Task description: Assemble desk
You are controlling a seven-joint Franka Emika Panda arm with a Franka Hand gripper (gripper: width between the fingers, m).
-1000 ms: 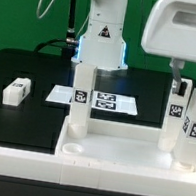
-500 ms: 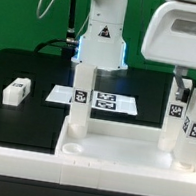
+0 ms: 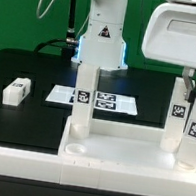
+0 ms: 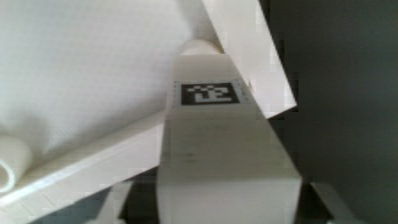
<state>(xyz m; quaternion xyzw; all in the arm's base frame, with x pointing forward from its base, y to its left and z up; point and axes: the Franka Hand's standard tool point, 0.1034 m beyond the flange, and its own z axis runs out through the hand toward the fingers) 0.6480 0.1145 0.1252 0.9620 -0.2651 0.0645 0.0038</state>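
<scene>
While the hand straddles the 3 o'clock leg (grip: cannot tell), we must clamp squarely, leg plumb.

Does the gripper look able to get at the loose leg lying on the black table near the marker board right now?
Probably not yet: the gripper straddles the leg at the exterior view's right. The lying leg itself is uncovered, so the way should open once it pulls clear.

No readable text; coded square tags on legs, marker board; possibly warning triangle on robot
</scene>
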